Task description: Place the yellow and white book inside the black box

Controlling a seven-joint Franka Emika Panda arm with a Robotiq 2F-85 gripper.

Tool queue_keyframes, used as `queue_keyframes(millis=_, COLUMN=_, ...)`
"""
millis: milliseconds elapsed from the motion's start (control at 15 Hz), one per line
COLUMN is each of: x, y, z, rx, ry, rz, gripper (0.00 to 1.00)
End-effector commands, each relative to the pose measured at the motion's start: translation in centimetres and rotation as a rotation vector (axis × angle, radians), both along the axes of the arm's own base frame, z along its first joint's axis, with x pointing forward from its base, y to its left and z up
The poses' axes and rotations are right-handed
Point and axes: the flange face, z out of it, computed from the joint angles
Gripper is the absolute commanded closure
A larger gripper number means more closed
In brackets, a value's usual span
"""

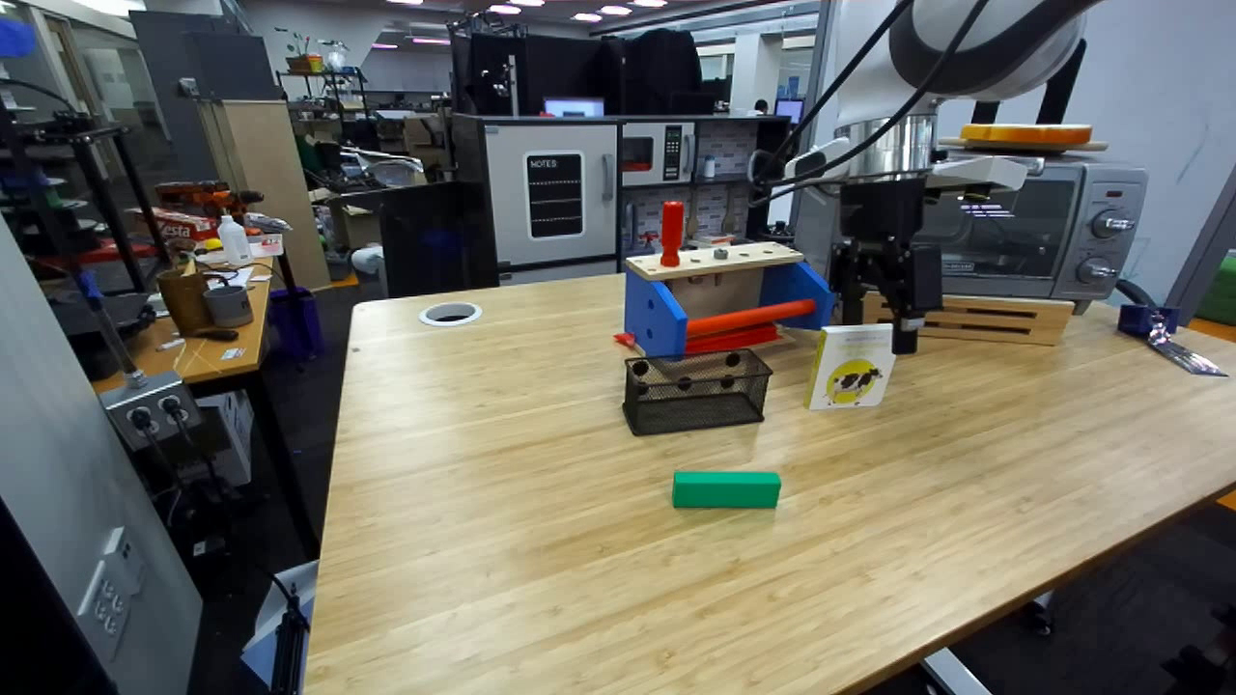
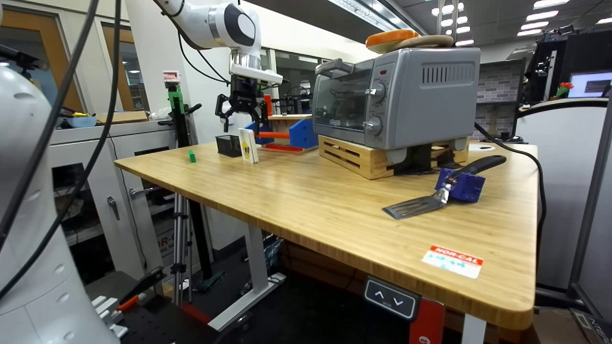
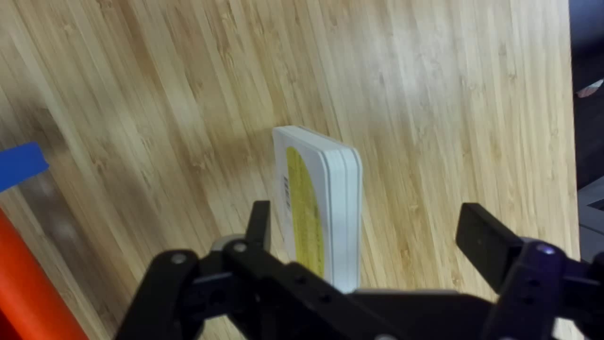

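The yellow and white book (image 1: 850, 369) stands upright on the table, a cow on a yellow circle on its cover. It also shows in an exterior view (image 2: 248, 145) and in the wrist view (image 3: 342, 208). The black box (image 1: 697, 401), an open-topped dark mesh basket, stands beside the book; it also shows in an exterior view (image 2: 228, 145) but is out of the wrist view. My gripper (image 1: 879, 323) is open and empty, close above the book. In the wrist view the book's top edge appears between the spread fingers (image 3: 368, 229), closer to the left one.
A blue and orange toy bench (image 1: 729, 299) with a red peg stands behind the box. A green block (image 1: 726, 489) lies in front of it. A toaster oven (image 2: 397, 95) sits on a wooden crate (image 2: 351, 157). A spatula (image 2: 420, 205) lies on a purple block (image 2: 466, 186).
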Motion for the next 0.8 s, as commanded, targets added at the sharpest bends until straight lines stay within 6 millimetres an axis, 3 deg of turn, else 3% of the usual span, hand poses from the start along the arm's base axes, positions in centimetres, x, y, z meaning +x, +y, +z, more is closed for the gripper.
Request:
queue_keyframes(millis=0, x=0.21, y=-0.1, z=-0.11, rx=-0.024, ry=0.009, rz=-0.018, gripper=0.0)
queue_keyframes(millis=733, x=0.25, y=0.48, z=-0.34, rx=-0.028, ry=0.015, rz=-0.014, gripper=0.0)
